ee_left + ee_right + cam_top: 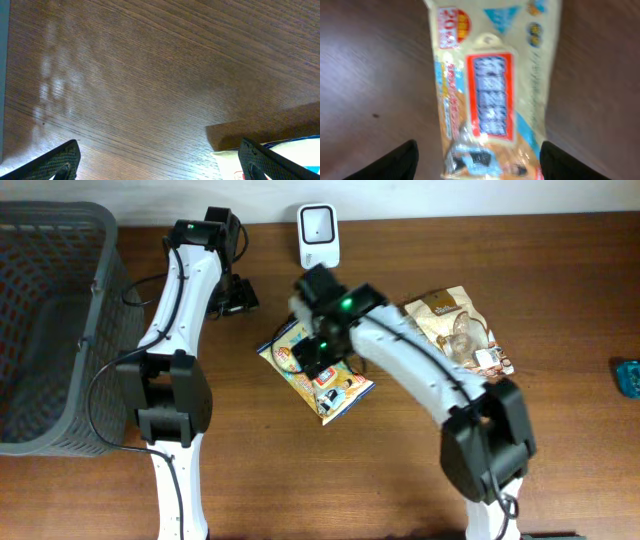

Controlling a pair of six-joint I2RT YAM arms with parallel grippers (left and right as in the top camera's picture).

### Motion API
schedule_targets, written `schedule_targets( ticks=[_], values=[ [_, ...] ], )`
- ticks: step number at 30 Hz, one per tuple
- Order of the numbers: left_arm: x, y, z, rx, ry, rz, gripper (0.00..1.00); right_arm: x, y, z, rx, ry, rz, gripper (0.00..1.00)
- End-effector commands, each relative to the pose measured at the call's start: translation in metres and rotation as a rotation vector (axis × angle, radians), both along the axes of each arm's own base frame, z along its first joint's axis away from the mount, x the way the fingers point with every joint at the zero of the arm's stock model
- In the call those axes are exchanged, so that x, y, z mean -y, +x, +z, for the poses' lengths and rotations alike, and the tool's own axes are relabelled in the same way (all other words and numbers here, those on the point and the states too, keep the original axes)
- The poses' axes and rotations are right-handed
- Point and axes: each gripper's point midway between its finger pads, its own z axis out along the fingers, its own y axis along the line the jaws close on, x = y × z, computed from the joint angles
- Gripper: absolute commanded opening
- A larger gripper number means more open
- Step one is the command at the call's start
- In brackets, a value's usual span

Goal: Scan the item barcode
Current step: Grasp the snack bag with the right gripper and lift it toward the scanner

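The snack packet (342, 396) lies flat at the centre of the table (580, 480), on the near side of the scanner (318, 235). It is judged light and soft, with crinkly film that is probably slippery and contents that could crush. It is best gripped across its narrow width, mid-length. The right gripper (478, 150) hangs over it with fingers spread either side, grasping nothing. The left gripper (159, 150), also released, sits just far-left of the packet.

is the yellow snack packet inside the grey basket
No, the yellow snack packet lies out on the wooden table near its middle, well apart from the grey basket at the left edge.
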Motion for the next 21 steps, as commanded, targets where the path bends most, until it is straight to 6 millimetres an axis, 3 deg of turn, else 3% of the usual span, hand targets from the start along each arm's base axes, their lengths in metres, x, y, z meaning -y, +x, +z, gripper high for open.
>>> schedule_targets(
  ticks=[1,3,5,6,10,14,18,19,21],
  values=[
    [-0.001,0.003,0.001,0.012,0.009,0.01,0.99,-0.006,0.004,-0.026,0.048,-0.107,0.058,0.78],
    [-0.001,0.003,0.001,0.012,0.009,0.01,0.99,-0.012,-0.001,-0.04,0.029,-0.121,0.075,0.73],
    [-0.001,0.003,0.001,0.012,0.009,0.01,0.99,-0.02,-0.014,-0.044,0.015,-0.14,0.108,0.61],
    [-0.001,0.003,0.001,0.012,0.009,0.01,0.99,-0.024,-0.018,-0.044,0.028,-0.156,0.122,0.6],
    [-0.001,0.003,0.001,0.012,0.009,0.01,0.99,-0.034,-0.029,-0.043,0.181,-0.337,0.175,0.64],
    [-0.001,0.003,0.001,0.012,0.009,0.01,0.99,-0.016,-0.031,-0.074,0.173,-0.432,0.117,0.64],
    [-0.001,0.003,0.001,0.012,0.009,0.01,0.99,-0.014,-0.031,-0.092,0.168,-0.44,0.117,0.63],
    [-0.001,0.003,0.001,0.012,0.009,0.01,0.99,-0.014,-0.03,-0.095,0.176,-0.437,0.113,0.6],
    [-0.001,0.003,0.001,0.012,0.009,0.01,0.99,-0.01,-0.027,-0.098,0.173,-0.431,0.08,0.33]
  ],
)
